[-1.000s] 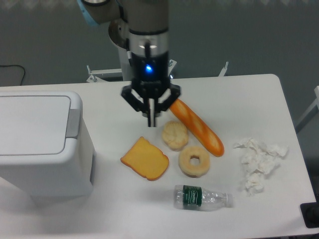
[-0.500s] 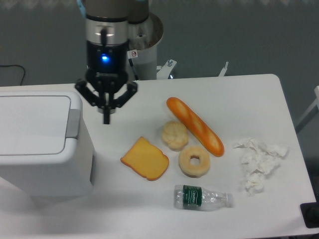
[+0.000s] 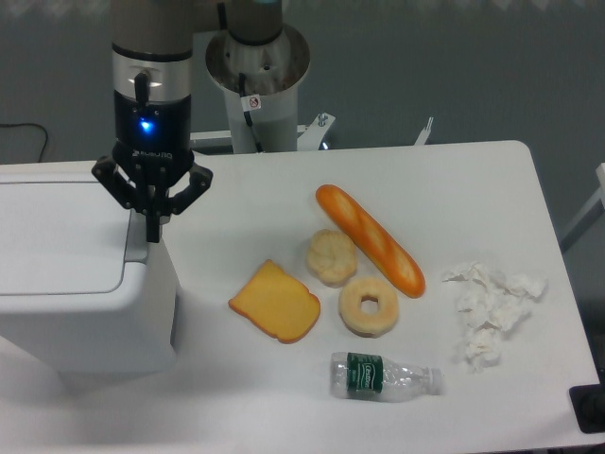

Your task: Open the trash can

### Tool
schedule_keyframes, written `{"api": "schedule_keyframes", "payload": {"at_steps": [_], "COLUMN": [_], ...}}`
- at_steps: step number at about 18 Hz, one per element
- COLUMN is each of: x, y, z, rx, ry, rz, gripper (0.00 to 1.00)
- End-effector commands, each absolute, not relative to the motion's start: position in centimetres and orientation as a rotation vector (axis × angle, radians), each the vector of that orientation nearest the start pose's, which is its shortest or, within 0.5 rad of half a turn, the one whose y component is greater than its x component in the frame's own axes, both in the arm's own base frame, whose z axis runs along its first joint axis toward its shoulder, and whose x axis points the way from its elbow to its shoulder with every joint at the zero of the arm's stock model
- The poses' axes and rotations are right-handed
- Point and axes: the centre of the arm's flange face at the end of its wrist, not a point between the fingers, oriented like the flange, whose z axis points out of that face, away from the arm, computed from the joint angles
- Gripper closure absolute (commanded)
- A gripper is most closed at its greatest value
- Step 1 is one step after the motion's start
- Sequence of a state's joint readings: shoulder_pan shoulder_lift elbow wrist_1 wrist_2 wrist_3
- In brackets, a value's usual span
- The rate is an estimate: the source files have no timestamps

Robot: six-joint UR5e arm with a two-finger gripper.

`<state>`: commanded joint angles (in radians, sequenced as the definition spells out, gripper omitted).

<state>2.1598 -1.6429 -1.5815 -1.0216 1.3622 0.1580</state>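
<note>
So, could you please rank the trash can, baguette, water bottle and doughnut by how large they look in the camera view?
1. trash can, by far the largest
2. baguette
3. water bottle, slightly shorter than the baguette
4. doughnut

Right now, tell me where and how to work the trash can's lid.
Don't grip it; press the grey push tab at the lid's right edge from above. The lid on the trash can lies flat and the closed tool is over the tab.
</note>
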Motion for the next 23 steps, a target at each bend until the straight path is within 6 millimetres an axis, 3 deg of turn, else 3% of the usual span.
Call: {"api": "schedule_keyframes", "payload": {"at_steps": [7, 13, 14, 15, 16, 18, 19, 23], "x": [-18.1, -18.1, -18.3, -18.8, -19.2, -21.4, -23.6, -34.8], "y": [55.1, 54.9, 54.9, 54.8, 54.8, 53.9, 53.2, 48.7], "z": [49.6, 51.4, 51.9, 52.3, 53.0, 53.5, 53.5, 50.3], "rx": [-2.614, -2.582, -2.574, -2.568, -2.557, -2.556, -2.58, -2.661], "ry": [-0.505, -0.494, -0.489, -0.479, -0.475, -0.466, -0.421, -0.482], "rz": [-0.045, -0.031, -0.024, -0.01, 0.012, 0.109, 0.202, 0.353], "gripper": [0.97, 0.93, 0.69, 0.31, 0.0, 0.0, 0.0, 0.0]}}
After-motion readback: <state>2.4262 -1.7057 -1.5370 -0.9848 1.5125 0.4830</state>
